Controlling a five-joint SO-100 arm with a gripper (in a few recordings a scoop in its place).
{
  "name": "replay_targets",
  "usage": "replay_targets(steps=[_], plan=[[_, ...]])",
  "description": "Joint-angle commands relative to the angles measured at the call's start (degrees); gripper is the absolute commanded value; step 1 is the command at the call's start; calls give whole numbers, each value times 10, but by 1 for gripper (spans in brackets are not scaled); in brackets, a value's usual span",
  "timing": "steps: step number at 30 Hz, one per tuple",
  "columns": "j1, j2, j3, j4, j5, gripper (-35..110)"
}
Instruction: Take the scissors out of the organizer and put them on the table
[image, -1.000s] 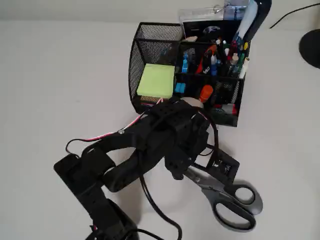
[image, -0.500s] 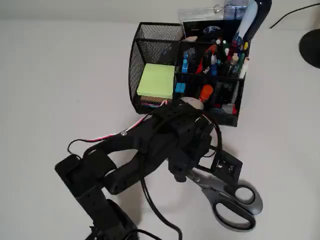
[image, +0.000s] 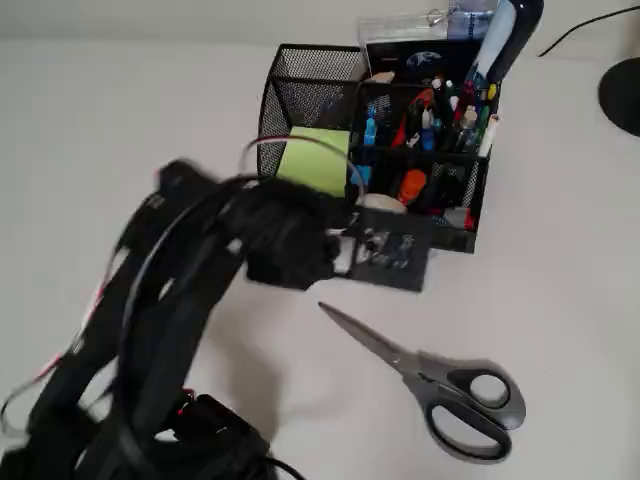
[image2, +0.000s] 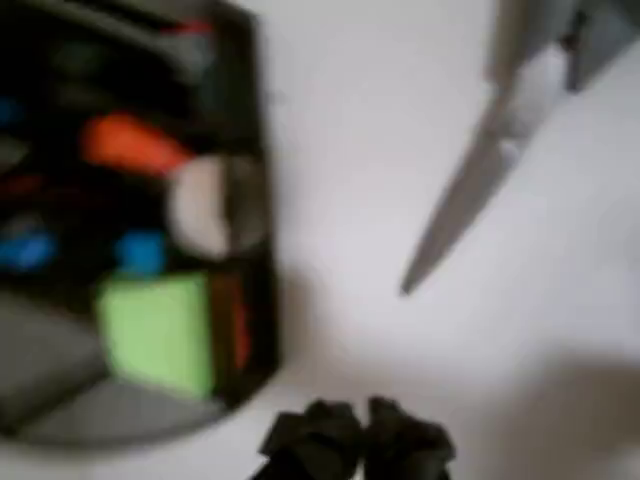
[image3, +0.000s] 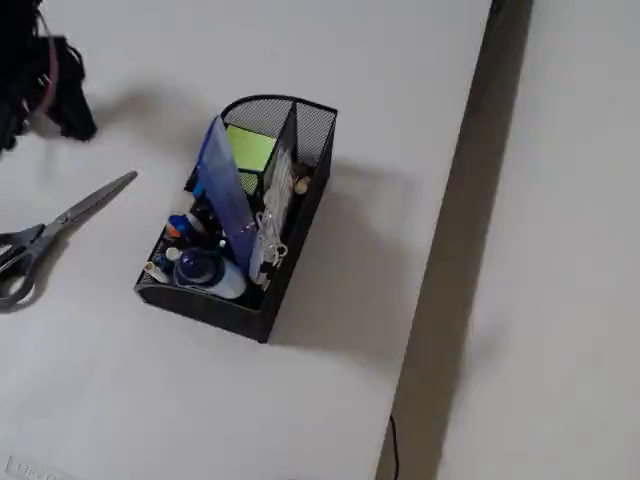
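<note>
The scissors (image: 412, 366) lie flat on the white table (image: 120, 120), blades pointing up-left toward the organizer and grey-and-black handles at the lower right. Nothing holds them. They also show in the wrist view as a blurred blade (image2: 480, 170) and at the left edge of the fixed view (image3: 60, 220). The black mesh organizer (image: 275, 110) stands at the back, full of pens. My black arm (image: 280, 235) is raised and blurred, left of the scissors and in front of the organizer. The gripper (image2: 355, 440) looks shut and empty, well clear of the blade tip; in the fixed view it (image3: 75, 115) hangs at the top left.
Lime-green sticky notes (image: 315, 160) and a white tape roll (image: 380, 203) sit in the organizer's front compartments. A black round object (image: 622, 95) with a cable lies at the right edge. The table's edge (image3: 470, 150) runs down the right of the fixed view.
The arm has lifted off the scissors and swung up and to the left. The scissors stay on the table, now fully uncovered.
</note>
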Motion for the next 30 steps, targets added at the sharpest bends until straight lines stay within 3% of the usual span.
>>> replay_targets(steps=[1,7,13,30], plan=[[-26,264,140,-6,5,0],[-51,462,396,-44,25,0],[-60,522,568,-62,28,0],[-75,522,577,-62,35,0]])
